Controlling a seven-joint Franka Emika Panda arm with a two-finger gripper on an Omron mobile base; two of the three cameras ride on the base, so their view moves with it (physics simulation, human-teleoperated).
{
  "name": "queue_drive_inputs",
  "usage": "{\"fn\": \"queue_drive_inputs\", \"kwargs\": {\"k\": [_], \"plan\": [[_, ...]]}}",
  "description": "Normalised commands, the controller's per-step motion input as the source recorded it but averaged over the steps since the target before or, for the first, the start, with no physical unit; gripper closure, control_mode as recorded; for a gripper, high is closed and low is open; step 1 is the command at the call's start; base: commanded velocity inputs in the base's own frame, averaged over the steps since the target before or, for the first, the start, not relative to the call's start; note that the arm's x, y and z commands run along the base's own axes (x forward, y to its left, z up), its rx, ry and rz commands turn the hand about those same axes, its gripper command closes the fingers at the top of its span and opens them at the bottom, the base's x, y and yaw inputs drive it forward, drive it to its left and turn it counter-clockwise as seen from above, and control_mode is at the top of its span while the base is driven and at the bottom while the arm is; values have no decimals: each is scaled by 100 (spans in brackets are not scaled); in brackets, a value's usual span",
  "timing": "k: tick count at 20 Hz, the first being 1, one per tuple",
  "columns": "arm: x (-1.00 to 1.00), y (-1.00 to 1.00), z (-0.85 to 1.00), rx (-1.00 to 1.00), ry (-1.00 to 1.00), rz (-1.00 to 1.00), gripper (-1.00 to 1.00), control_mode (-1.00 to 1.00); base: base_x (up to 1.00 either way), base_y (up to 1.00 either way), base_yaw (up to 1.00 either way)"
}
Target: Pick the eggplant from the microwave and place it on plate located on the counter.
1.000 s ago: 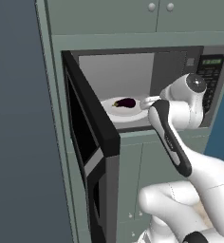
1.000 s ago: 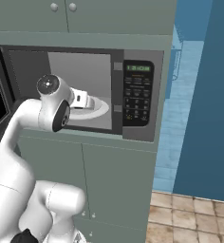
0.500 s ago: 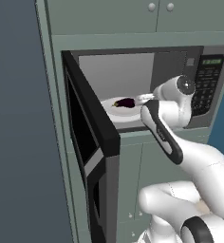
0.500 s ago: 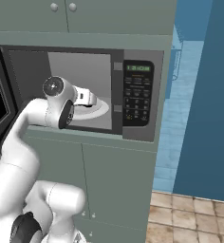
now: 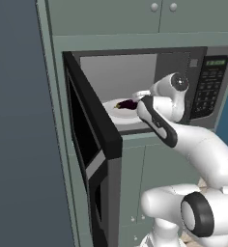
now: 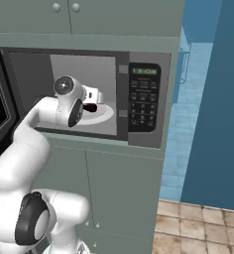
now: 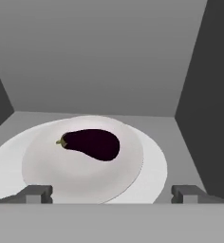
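Reaching into the microwave [image 5: 135, 72], the gripper [image 7: 111, 193] has its fingers spread wide apart. Just ahead, the eggplant [image 7: 91, 143] lies on the white plate [image 7: 133, 182]. It is elongated and could roll away.

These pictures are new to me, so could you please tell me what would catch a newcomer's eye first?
First is the dark eggplant, lying on a white plate in the middle of the light grey cavity of the microwave. Next is its black door, swung wide open at the left. The white arm reaches into the cavity, and the gripper faces the eggplant with its jaws spread wide, not touching it.
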Motion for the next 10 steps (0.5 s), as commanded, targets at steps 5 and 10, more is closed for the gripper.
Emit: {"fn": "queue_drive_inputs", "kwargs": {"k": [5, 10], "plan": [[43, 4, -9, 0, 0, 0, -100, -100, 0, 0, 0], [14, 8, -27, 0, 0, 0, -100, -100, 0, 0, 0]]}}
